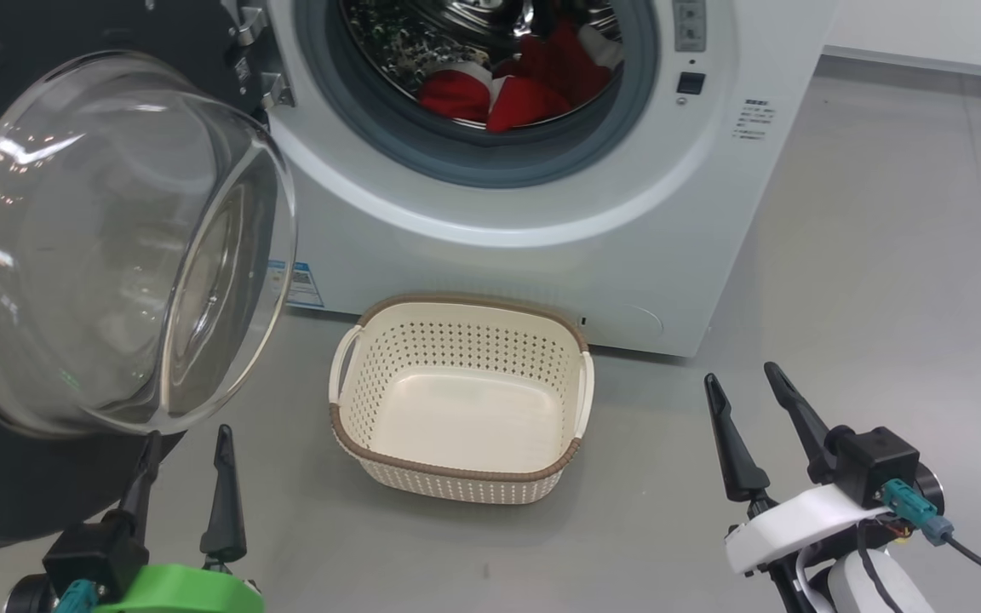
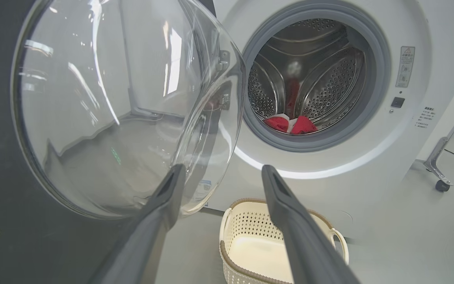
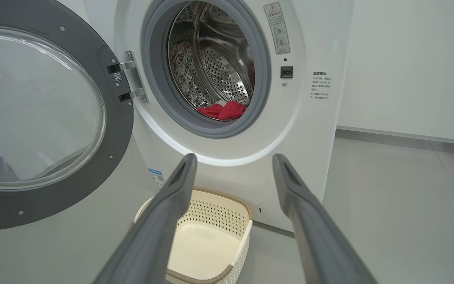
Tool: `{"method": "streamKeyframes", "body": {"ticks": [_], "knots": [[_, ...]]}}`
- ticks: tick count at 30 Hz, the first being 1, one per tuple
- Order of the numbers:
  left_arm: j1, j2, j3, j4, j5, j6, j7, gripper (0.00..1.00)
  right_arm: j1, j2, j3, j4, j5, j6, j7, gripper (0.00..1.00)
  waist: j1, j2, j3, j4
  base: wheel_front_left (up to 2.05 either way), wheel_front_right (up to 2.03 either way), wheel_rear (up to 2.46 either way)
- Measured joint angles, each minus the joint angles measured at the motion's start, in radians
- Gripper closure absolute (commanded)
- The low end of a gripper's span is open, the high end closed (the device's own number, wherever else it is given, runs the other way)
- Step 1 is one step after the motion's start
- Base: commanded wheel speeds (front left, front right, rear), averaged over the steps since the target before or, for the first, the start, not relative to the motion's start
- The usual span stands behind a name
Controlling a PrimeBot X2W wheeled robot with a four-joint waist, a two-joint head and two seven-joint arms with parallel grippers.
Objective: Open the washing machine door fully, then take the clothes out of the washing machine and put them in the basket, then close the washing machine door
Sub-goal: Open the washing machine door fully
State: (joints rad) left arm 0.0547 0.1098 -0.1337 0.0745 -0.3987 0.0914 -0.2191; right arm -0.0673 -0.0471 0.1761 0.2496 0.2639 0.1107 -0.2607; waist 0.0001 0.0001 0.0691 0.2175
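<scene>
Red clothes [image 1: 533,89] inside washing machine [image 1: 542,255], perhaps two pieces; left gripper [image 1: 187,434], right gripper [image 1: 742,375] spread, empty.

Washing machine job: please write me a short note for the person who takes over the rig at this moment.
Left claw: open, holds nothing, low beside the washing machine door.
Right claw: open, holds nothing, above the floor, right of the basket.
Door swung wide open on the left; red clothes in the drum; basket empty, on the floor before the washing machine.
Done: door opened.
Left: move the clothes into the basket, close the door.
</scene>
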Motion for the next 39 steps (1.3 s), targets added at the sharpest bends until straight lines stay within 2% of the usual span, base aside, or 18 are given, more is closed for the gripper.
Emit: {"method": "streamKeyframes", "body": {"ticks": [5,9,25,39], "knots": [[0.021,-0.001,-0.018,-0.026,0.003,0.000,0.016,0.00,0.016,0.001,0.016,0.001,0.000,-0.001,0.000,0.00,0.0000,0.0000,-0.007,-0.039,0.00,0.00,0.00],[0.029,0.000,-0.032,-0.052,0.014,-0.001,0.025,0.00,0.017,0.001,0.019,0.000,0.000,-0.017,0.000,0.00,0.0000,0.0000,-0.012,-0.085,0.00,0.00,0.00],[0.054,0.000,-0.056,-0.065,0.021,-0.001,0.048,0.00,0.038,0.002,-0.006,-0.011,-0.001,-0.036,0.000,0.00,0.0000,0.0000,-0.020,-0.228,0.00,0.00,0.00],[0.059,0.000,-0.066,-0.065,0.022,-0.001,0.069,0.00,0.059,0.002,-0.012,-0.022,0.000,-0.043,0.000,0.00,0.0000,0.0000,-0.023,-0.263,0.00,0.00,0.00]]}}
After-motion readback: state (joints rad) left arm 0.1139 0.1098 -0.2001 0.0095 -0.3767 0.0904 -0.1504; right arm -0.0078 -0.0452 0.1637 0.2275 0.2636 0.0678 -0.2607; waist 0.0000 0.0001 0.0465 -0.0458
